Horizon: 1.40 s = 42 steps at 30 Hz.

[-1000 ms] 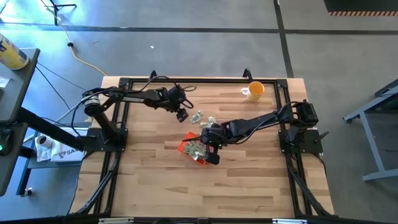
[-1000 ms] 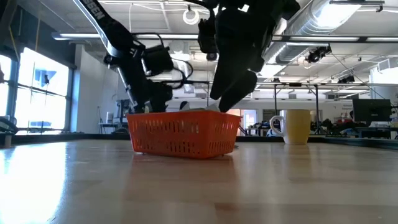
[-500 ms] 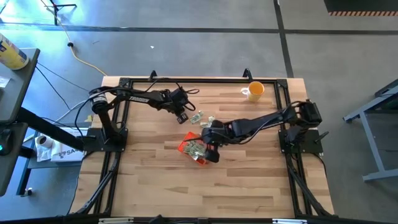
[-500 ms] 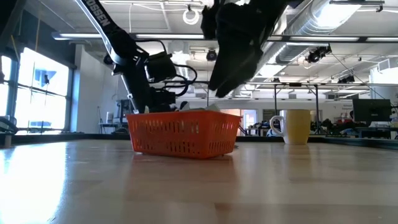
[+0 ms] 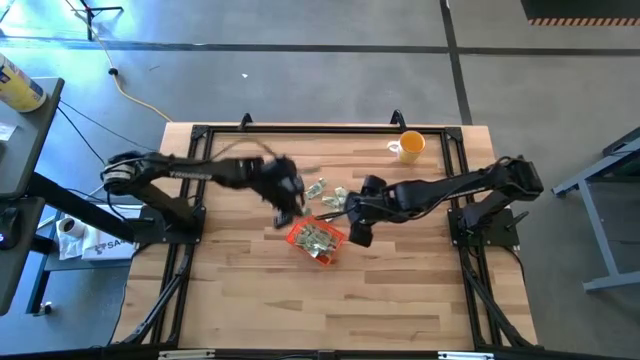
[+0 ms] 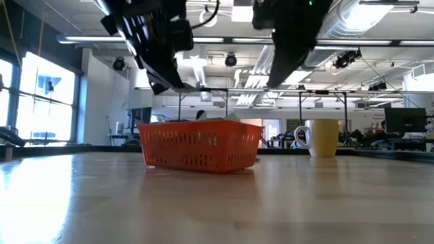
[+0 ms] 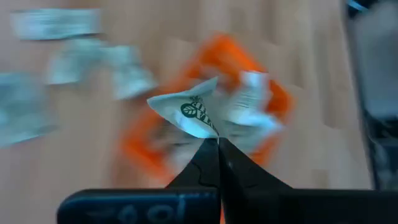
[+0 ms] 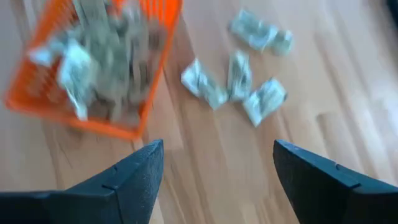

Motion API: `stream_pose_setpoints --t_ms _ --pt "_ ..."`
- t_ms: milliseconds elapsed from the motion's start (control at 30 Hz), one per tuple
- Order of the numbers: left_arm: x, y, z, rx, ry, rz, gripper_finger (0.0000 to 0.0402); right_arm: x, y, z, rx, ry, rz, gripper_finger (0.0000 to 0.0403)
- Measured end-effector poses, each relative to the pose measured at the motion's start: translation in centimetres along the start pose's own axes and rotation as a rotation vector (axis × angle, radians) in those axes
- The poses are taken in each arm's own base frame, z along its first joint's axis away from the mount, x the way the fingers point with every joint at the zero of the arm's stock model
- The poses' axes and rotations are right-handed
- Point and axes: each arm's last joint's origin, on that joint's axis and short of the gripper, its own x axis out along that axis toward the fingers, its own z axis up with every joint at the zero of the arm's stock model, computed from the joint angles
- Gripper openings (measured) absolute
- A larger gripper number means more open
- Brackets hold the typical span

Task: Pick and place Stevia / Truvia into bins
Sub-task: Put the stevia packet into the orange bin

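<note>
The orange bin sits on the table, its floor covered with pale green and white sachets. It also shows in the low view. Several loose sachets lie flat on the table just beyond it. My left gripper is above the bin's far left side, shut on one sachet. My right gripper is open and empty, raised just to the right of the bin, with loose sachets below and ahead of it. My left gripper pinches one sachet at its edge between its two fingertips, which point down from above. The rest of the sachet sticks out beyond the tips, slightly bent. It is lifted clear, over the orange bin.
A yellow cup stands at the table's far right; it also shows in the low view. A black frame runs along the table's edges. Bare wood lies toward the near edge.
My left gripper has risen from the loose sachets and gone toward the near edge, over the bin, with a sachet in its tips. My right gripper has risen from the bin and moved toward the table's right edge.
</note>
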Motion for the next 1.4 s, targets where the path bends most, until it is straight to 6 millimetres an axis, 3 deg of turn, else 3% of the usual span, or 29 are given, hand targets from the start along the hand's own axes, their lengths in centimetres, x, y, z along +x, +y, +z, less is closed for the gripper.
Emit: stream_pose_setpoints --t_ms 100,300,433,567,767,1000,1133,1333,1400 --pt "1.9 -3.1 -0.4 0.069 0.002 -0.012 0.0035 1.4 -0.7 -1.2 -0.035 0.069 0.016 0.0291" --pt "4.9 -5.6 -1.8 0.025 0.042 0.12 0.0173 4.5 -3.0 -2.1 -0.026 0.04 0.087 0.0291" --pt "4.2 -5.8 -1.4 -0.036 0.074 0.126 0.0249 7.1 -4.8 -1.8 -0.012 -0.051 0.068 0.0291" --pt "1.6 -6.5 -0.8 -0.072 0.094 0.189 0.0281 9.8 -6.1 -2.1 -0.04 -0.037 0.05 0.0291" --pt "-2.5 -7.0 -0.8 -0.077 0.037 0.275 0.026 12.7 -7.0 -1.6 -0.007 -0.006 0.03 0.0291" --pt "-4.7 -7.3 -0.9 -0.09 -0.02 0.298 0.021 15.0 -7.8 -2.5 -0.052 0.072 0.026 0.027" --pt "-5.0 -7.2 -1.2 -0.078 0.0 0.322 0.0185 15.4 -8.4 -2.4 -0.033 0.063 0.039 0.0202" --pt "-5.0 -7.1 -1.4 -0.065 0.021 0.33 0.0158 15.8 -10.7 -2.1 0.005 0.041 -0.003 0.0034" --pt "-5.0 -7.0 -1.4 -0.055 0.017 0.353 0.0152 15.6 -11.2 -2.3 0.033 0.059 -0.014 0.0012"
